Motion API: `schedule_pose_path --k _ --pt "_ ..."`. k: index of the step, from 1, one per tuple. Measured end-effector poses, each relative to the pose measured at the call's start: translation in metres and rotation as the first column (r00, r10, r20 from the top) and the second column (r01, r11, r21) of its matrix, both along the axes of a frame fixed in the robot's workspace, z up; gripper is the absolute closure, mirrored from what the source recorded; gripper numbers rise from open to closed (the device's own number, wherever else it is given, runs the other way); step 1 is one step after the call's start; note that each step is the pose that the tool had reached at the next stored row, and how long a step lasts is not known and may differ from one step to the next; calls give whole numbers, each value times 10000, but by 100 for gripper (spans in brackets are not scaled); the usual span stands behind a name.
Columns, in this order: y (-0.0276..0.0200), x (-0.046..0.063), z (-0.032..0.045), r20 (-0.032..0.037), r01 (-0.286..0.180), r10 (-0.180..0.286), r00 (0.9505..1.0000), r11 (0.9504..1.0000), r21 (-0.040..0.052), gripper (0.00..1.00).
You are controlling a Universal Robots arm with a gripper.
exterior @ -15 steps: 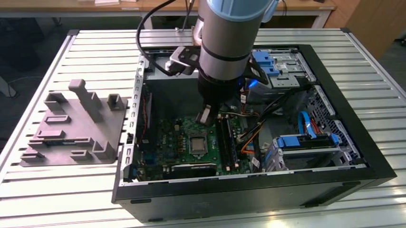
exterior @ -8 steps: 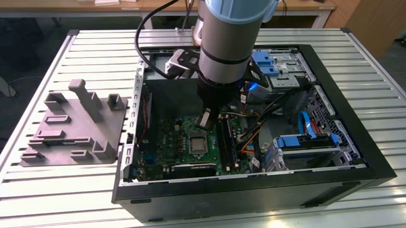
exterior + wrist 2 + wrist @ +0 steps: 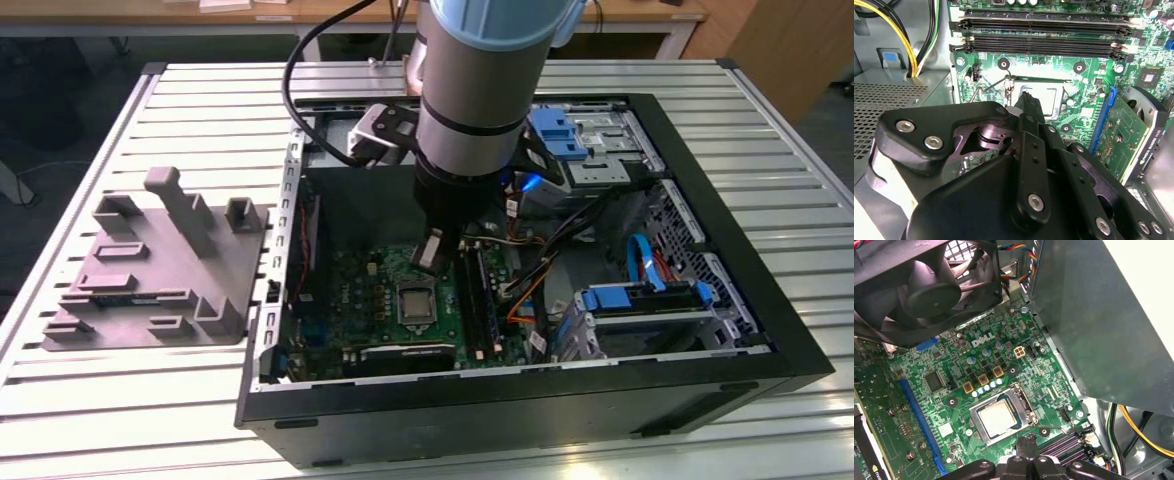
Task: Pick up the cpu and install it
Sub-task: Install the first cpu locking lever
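Cpu (image 3: 997, 418): flat silvery square, socketed

Whole setup sat on a ribbed aluminium bench (image 3: 120, 400), pretty evenly lit. Behind it was a wooden desk (image 3: 334, 12), with dark floor (image 3: 54, 80) showing underneath.

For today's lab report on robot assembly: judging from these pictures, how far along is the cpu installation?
Done: the cpu already lies inside the motherboard socket, silvery top up. In hand: nothing visible; the gripper hovers just beside the socket, inside the open computer case. Left: whether the socket's retention frame is latched cannot be told, so full installation is unconfirmed. The grey fixture sits outside on the table.
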State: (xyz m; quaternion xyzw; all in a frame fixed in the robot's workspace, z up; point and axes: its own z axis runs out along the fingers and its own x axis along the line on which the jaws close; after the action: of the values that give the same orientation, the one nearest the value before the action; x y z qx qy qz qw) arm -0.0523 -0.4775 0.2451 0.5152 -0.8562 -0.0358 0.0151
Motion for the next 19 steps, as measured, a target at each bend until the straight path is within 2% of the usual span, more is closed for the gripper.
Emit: schedule_pose_path --k 9,19 --pt "5 22 -1 0 -1 1 10000 10000 0 89" --pt "148 149 -24 -1 0 0 10000 10000 2 89"
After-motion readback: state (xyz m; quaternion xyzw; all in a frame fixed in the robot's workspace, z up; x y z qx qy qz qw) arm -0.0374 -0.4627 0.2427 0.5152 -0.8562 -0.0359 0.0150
